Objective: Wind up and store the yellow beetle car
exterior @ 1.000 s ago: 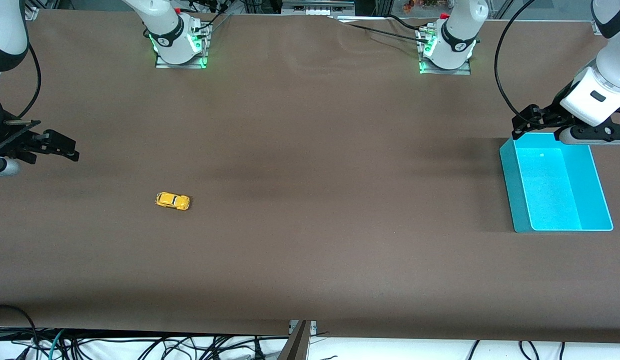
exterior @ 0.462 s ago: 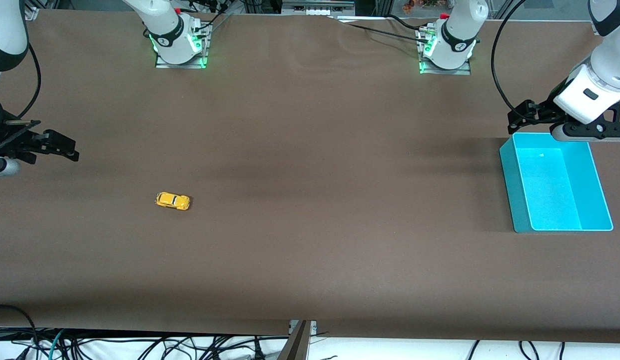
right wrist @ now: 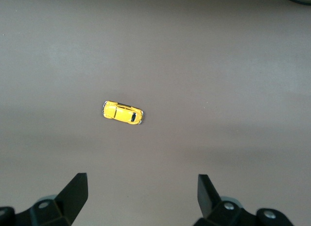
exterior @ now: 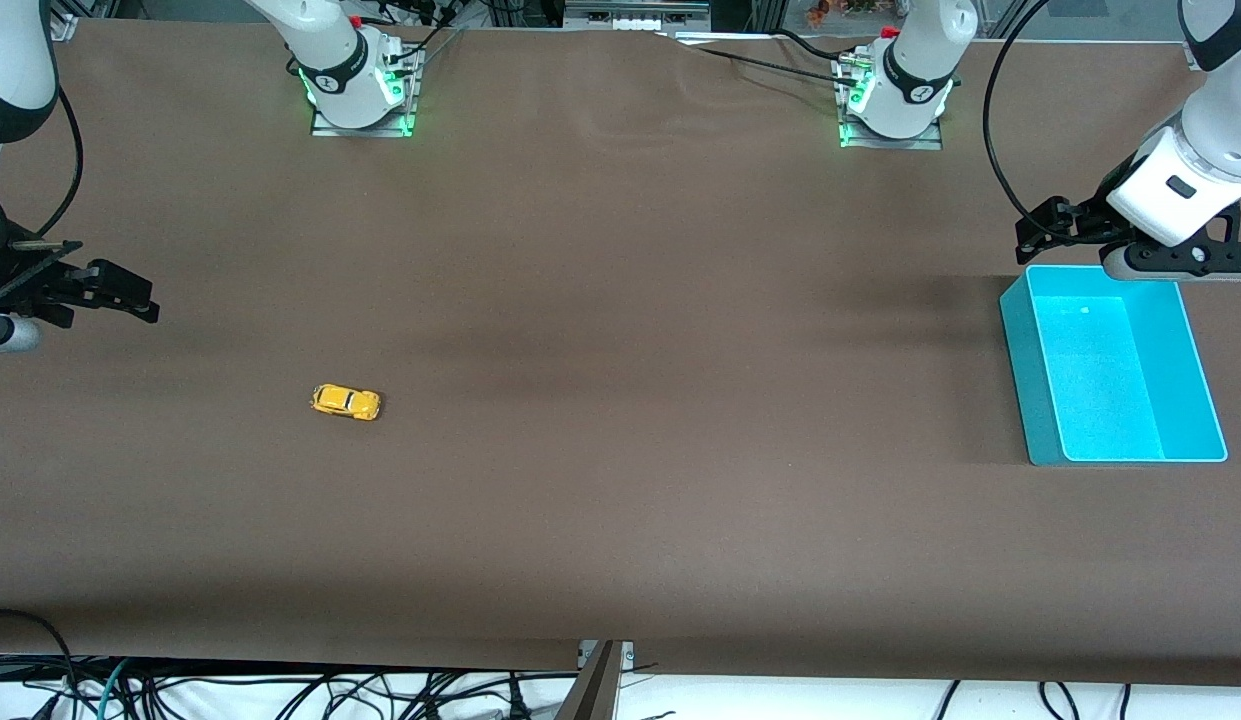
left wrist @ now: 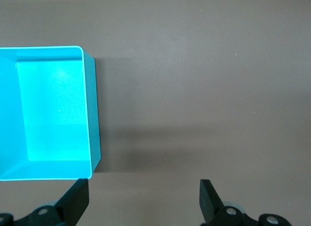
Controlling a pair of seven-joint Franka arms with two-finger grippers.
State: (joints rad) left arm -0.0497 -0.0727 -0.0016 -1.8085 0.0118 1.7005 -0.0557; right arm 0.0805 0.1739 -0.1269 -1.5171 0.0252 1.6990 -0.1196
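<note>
Drawn back from bin (exterior: 1180, 380), left claw (exterior: 1040, 235) now sits above its rim, spread, empty. Right claw (exterior: 130, 300) unmoved, spread, waiting; car (exterior: 346, 402) on counter (exterior: 620, 500) nearby, untouched. Winding not begun.

The left hand (exterior: 1040, 228) has drawn back from over the teal bin (exterior: 1020, 360), toward the surface's edge where the arm bases stand. It now hangs over bare surface just past the bin's rim, empty with fingers spread, leaving the bin fully uncovered.
</note>
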